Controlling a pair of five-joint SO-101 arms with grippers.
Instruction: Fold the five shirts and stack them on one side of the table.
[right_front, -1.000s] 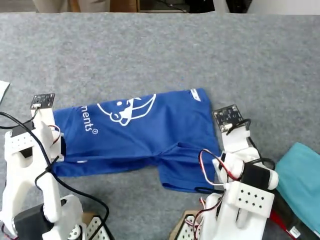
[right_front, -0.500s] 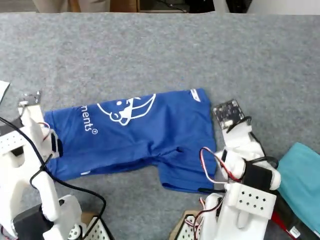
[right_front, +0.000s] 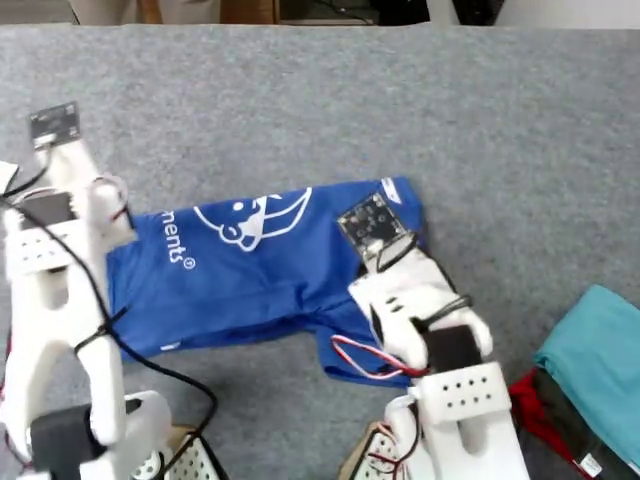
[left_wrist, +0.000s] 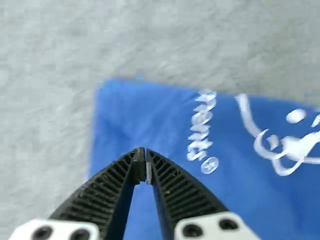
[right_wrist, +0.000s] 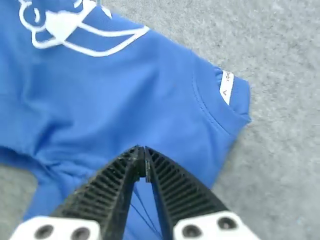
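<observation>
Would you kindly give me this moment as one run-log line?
shirt: blue, flat on table | left gripper: shut, above shirt | right gripper: shut, above shirt near collar

White plastic arms (right_front: 55, 300) with black ribbed hands (left_wrist: 141, 167), red-white wiring (right_front: 362, 360) and dark circuit boards (right_front: 372, 222)

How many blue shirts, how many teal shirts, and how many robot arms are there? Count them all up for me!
blue shirt: 1
teal shirt: 1
white robot arms: 2, the left arm and the right arm
Total: 4
</observation>
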